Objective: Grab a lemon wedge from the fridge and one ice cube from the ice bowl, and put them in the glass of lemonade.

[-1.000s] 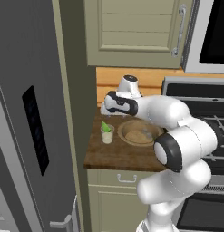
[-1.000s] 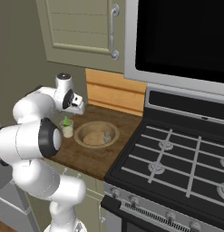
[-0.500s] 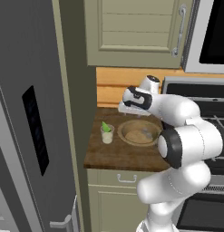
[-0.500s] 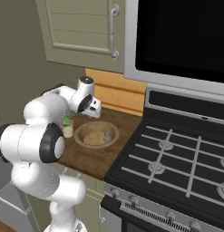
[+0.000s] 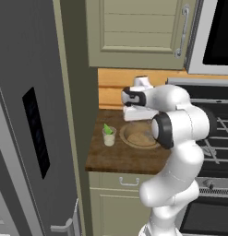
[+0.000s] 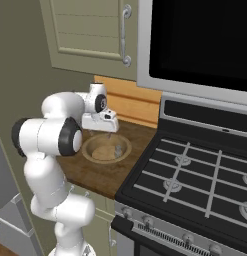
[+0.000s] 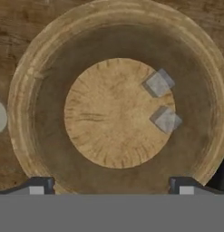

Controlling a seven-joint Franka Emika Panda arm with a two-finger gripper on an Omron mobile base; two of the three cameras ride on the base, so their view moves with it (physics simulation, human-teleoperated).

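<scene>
The tan ice bowl (image 5: 130, 142) sits on the wooden counter, and my gripper (image 5: 134, 120) hangs open just above it, pointing down. In the hand view two pale ice cubes (image 7: 158, 83) (image 7: 167, 120) lie right of the centre of the ice bowl (image 7: 27, 90), and the fingertips (image 7: 37, 186) stand wide apart with nothing between them. Left of the bowl stands the glass of lemonade (image 5: 109, 137) with a green lemon wedge (image 5: 106, 127) sticking out of it. The ice bowl (image 6: 107, 160) and gripper (image 6: 102, 129) also show from the right. The grey fridge (image 5: 27, 115) stands at the left, a door open.
A black stove (image 6: 195, 175) borders the counter on the right, with a microwave (image 6: 205, 40) above it. Beige wall cabinets (image 5: 138, 32) hang over the counter. The counter's front edge (image 5: 120, 166) lies close below the bowl.
The hand has swung right from above the glass to above the bowl and turned to point straight down. The jaws stayed open. Glass and bowl have not moved.
</scene>
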